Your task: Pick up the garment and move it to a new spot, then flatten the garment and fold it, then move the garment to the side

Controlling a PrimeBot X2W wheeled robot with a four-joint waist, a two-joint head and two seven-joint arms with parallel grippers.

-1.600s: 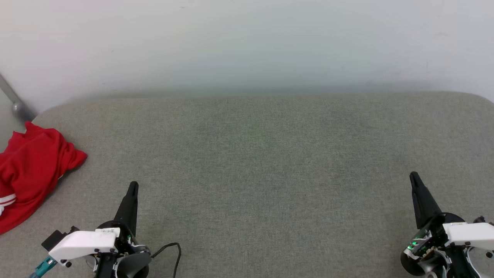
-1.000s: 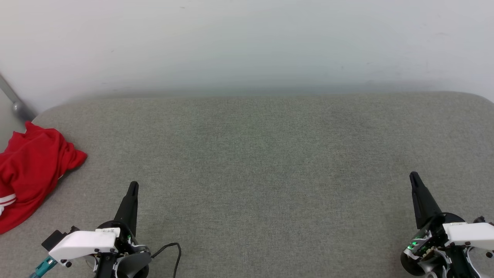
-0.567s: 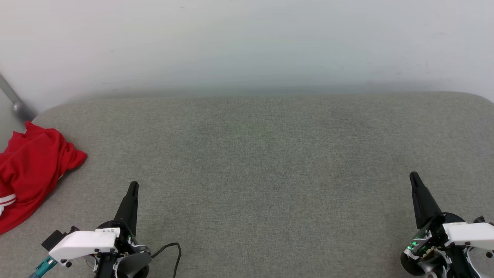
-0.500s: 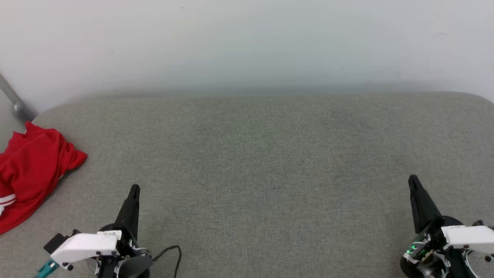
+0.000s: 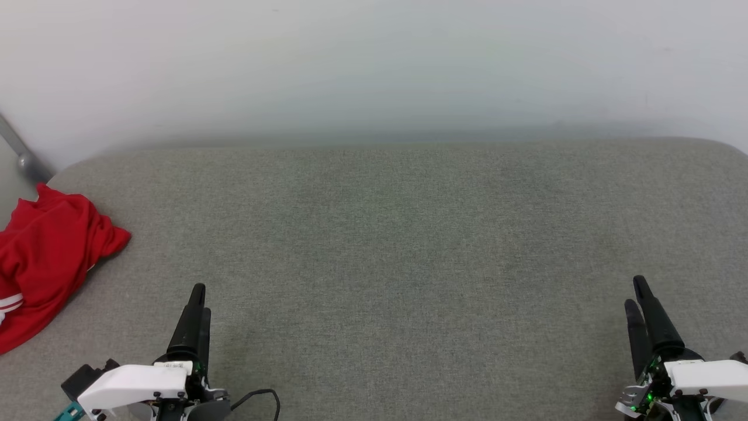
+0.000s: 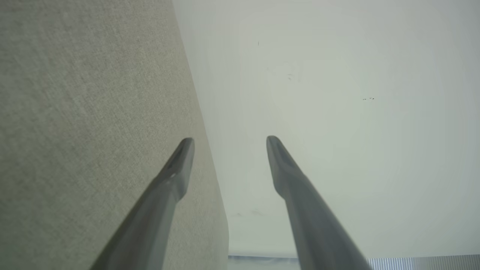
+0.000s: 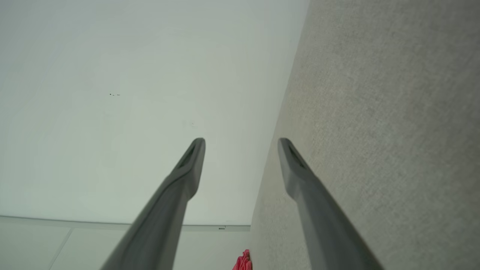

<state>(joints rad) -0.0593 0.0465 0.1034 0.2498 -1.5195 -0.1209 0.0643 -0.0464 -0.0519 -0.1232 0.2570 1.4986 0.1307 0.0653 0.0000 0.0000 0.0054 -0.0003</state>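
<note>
Pick-up pending: left gripper (image 5: pixel 200 295) at seven o'clock and right gripper (image 5: pixel 634 292) at five, both spread and empty; the garment (image 5: pixel 47 269) lies bunched at nine o'clock on the grey cushion (image 5: pixel 397 245), best reached leftward and pinched at a raised fold.

Padded surface (image 5: pixel 385 245) is showing grey woven cloth, coarse-grained and matt, faintly heathered. The garment (image 5: pixel 47 263) is reading as soft red cloth, smooth-faced, creasing in loose folds, with white stripe trim. Wall (image 5: pixel 374 58) is looking smooth, painted and matt. On the left gripper (image 6: pixel 229 139) and right gripper (image 7: pixel 240 140), the fingers (image 6: pixel 300 195) are appearing dark and smooth, plastic or rubber, giving off a dull sheen. Wrist covers (image 5: pixel 134 380) are looking like hard white plastic, smooth. Grey bar (image 5: pixel 23 159) is looking like dull metal. Cable (image 5: pixel 266 391) is showing a black rubbery sheath.
</note>
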